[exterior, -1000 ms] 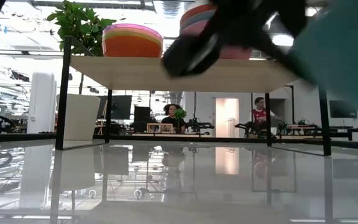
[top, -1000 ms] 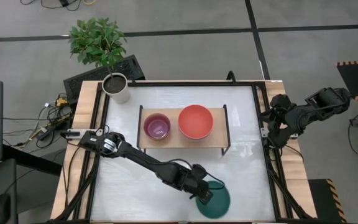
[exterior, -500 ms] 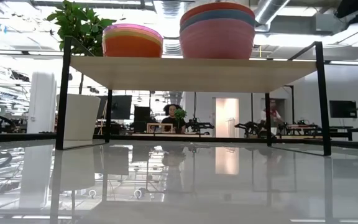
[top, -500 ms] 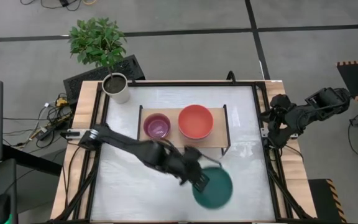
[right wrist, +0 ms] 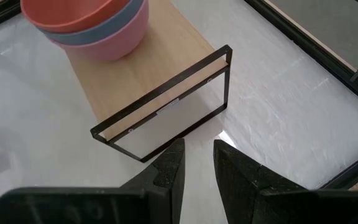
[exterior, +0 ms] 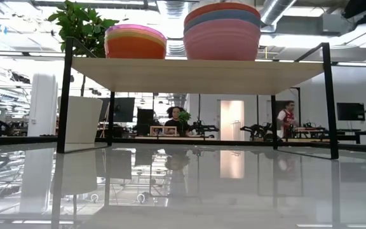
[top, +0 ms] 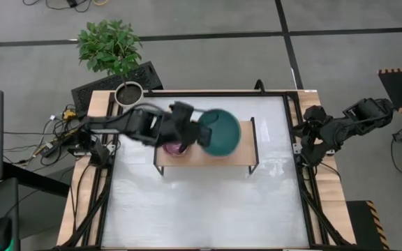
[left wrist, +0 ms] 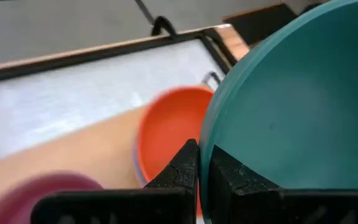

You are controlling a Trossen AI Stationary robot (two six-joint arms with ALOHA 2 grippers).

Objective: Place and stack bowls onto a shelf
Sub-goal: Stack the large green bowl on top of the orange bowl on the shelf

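Note:
My left gripper [top: 202,134] is shut on a large teal bowl [top: 222,132] and holds it in the air over the shelf [top: 204,157], above the stack topped by a red bowl [left wrist: 166,134]. A purple bowl [top: 175,147] tops the stack beside it. In the low view both stacks [exterior: 222,32] [exterior: 135,41] rest by their bases on the shelf's wooden board [exterior: 189,75]; the teal bowl does not show there. My right gripper [top: 303,148] waits at the table's right edge, its fingers a little apart [right wrist: 199,163]. My left gripper pinches the teal bowl's rim [left wrist: 207,142], with one finger [left wrist: 182,168] outside the wall and the other inside the hollow. The bowl is lifted clear of the shelf and the stacks, and its hollow faces the wrist camera.
A white plant pot [top: 130,97] stands at the table's far left corner, with a leafy plant [top: 109,45] growing in it. The shelf's black frame legs [right wrist: 222,81] stand on the glossy white table. People show in the room beyond the table [exterior: 286,117].
My left gripper has lifted the teal bowl off the table near its near edge and carried it up and toward the far edge. The bowl now hangs over the red-topped stack on the shelf. It has left the low view, where it filled the upper right a second ago.

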